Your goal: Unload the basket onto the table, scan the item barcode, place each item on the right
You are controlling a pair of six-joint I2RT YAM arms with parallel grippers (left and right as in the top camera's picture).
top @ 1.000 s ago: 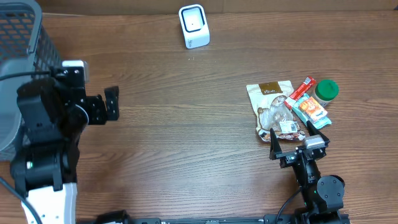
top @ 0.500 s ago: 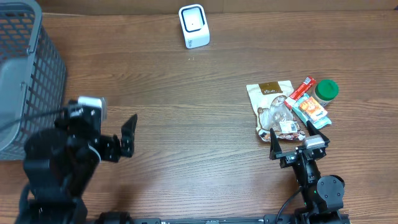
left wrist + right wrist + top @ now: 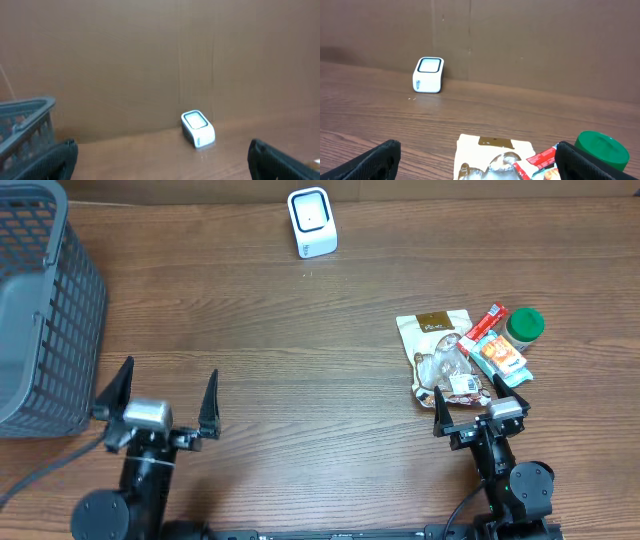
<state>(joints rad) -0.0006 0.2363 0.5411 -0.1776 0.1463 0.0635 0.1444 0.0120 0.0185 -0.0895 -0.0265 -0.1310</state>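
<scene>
Scanner [image 3: 311,222] stands at the far edge of the table [image 3: 300,360], well apart from both arms, and shows in both wrist views. Items [image 3: 460,358] lie in a loose pile on the right side of the table: a tan pouch [image 3: 433,328] at the far left of the pile, a green-lidded jar [image 3: 524,325] at the far right, and red, orange and clear packets between and overlapping. The pile has not shifted since the earlier frames.

Left gripper [image 3: 165,393] has changed position. One second ago it hung beside the basket [image 3: 45,300], partly covering the basket's near side. Half a second ago it was lower and turned toward the table centre. It now sits at the near edge, left of centre, pointing straight toward the far edge. Its fingers are spread wide and hold nothing. The basket is now fully exposed at the far left.

Right gripper [image 3: 468,402] is unchanged. It rests at the near edge, just in front of the pile, fingers spread wide, empty. Its finger tips appear close to the clear packet; they are not touching it.
</scene>
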